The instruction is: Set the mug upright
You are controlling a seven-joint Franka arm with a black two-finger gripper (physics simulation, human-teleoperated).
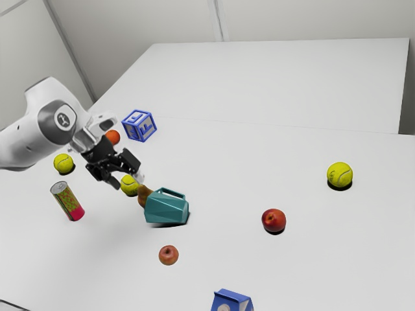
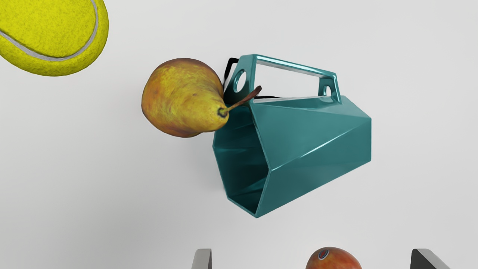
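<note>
On a white bench, pale walls behind: one mug on its side beside one pear; three tennis balls; three round fruits; one block, can, carton. The gripper stands open.

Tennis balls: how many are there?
3 tennis balls: one near the can, one beside the pear, one toward the exterior view's right. The arm could hide more.

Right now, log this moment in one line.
gripper: open, nothing held | teal faceted mug: lying on its side | pear: beside the mug's mouth | mug upright: not yet
</note>
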